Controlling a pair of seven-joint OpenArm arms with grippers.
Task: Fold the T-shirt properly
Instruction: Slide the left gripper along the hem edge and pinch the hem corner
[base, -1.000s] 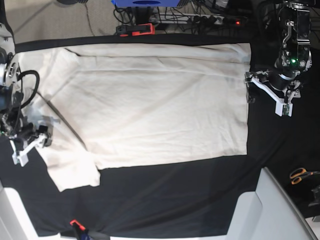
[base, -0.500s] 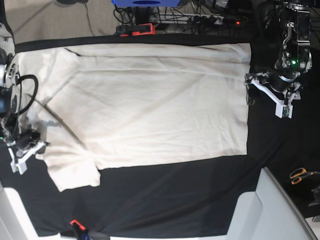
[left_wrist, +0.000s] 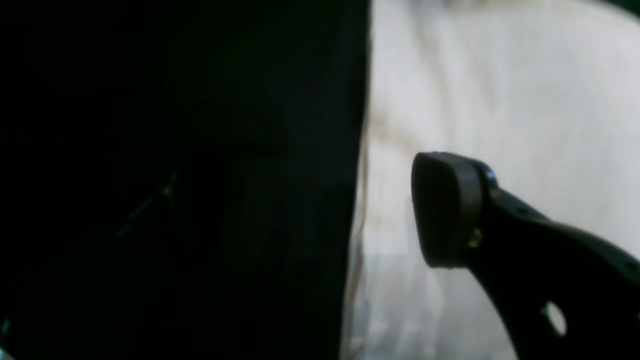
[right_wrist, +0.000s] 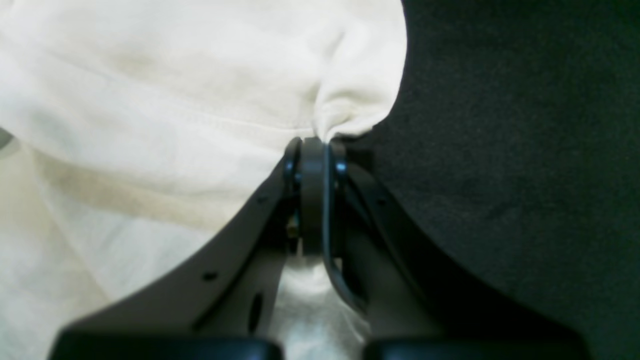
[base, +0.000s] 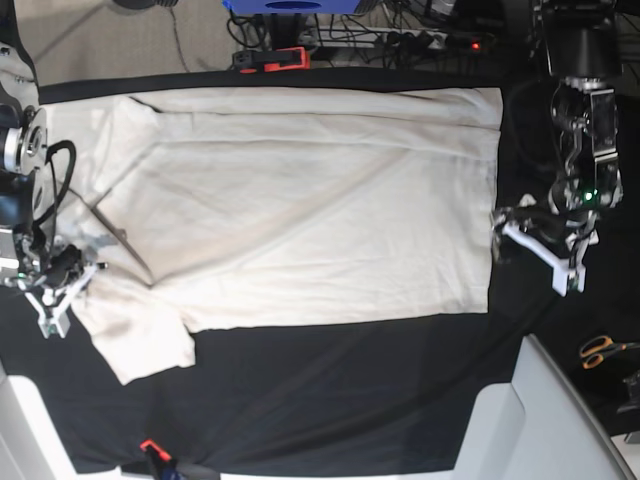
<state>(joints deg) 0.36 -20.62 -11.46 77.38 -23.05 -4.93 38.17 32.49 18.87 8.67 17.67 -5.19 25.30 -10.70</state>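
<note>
the t-shirt (base: 300, 215) lies spread flat across the upper and middle part of the base view on the black cloth (base: 350, 400) covering the bench. at the left edge of that view the right tool (base: 62, 290) is clamped together on a pinch of the shirt's edge near the sleeve. at the right, the left tool (base: 535, 250) stands with jaws apart just beside the hem, holding nothing.

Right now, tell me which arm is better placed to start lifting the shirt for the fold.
Right. The right gripper is shut on the T-shirt at its sleeve-side edge, so it could probably lift at once. The left gripper stands open beside the hem, holding nothing.
</note>
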